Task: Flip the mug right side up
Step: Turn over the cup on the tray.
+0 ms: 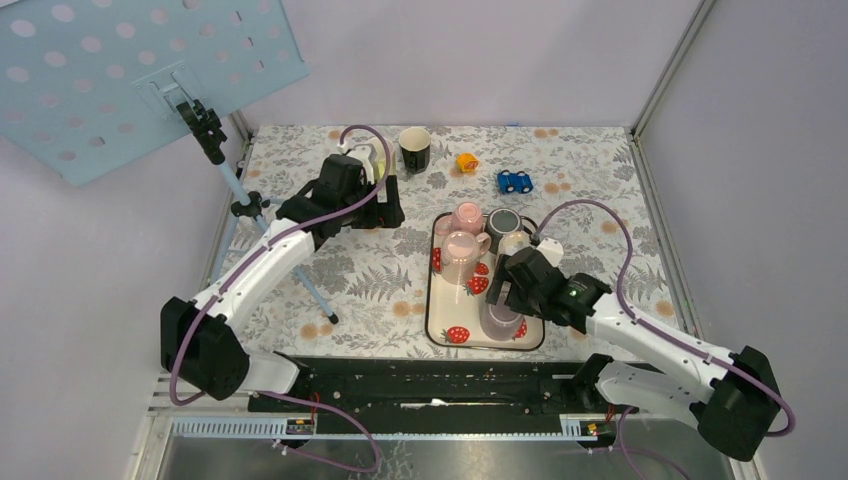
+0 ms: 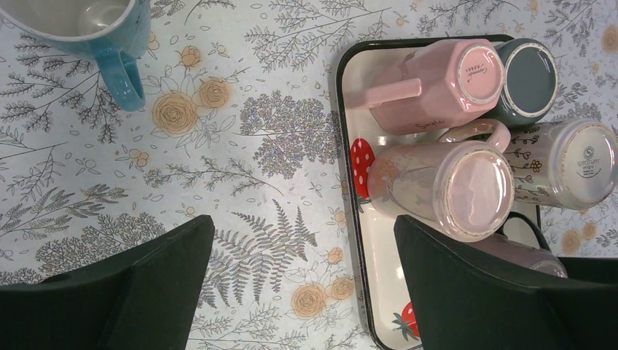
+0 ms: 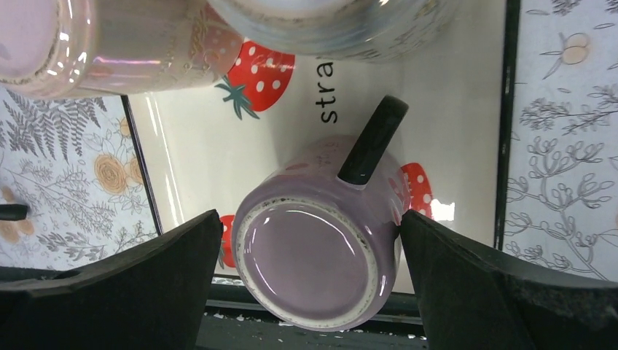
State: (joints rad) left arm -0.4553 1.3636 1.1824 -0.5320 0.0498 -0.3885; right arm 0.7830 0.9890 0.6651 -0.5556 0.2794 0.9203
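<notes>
Close against the right wrist lens: two dark fingers (image 3: pixel 131 284) of the right gripper (image 3: pixel 310 233), spread wide, one to each side of the lilac mug (image 3: pixel 313 266). Not pinching yet, by the look of it; cannot tell whether either pad touches the wall.

Stands mouth down at the near end of the strawberry tray (image 3: pixel 452 109), glazed base turned up toward the lens. Points its black handle (image 3: pixel 372 142) toward the far end of the tray and the other mugs, clear of both fingers. Rises with its long axis straight up from the tray, roughly in line with the approach from above. Likely calls for a grip across the body, a lift, then a half turn about a level axis.

Clearly nearer on the right side. Over on the left, left gripper (image 2: pixel 302 233) also spread and holding nothing, hanging above the flowered table (image 2: pixel 240 117) just beside the tray's left rim, well apart from the lilac mug.

Only from the right wrist: handle direction and gaps at each finger. From the top external view, partly hidden under the gripper. From the left wrist: bases of four more inverted mugs, among them a pink mug (image 2: pixel 437 84), and an upright blue mug (image 2: pixel 109 44) off the tray.
</notes>
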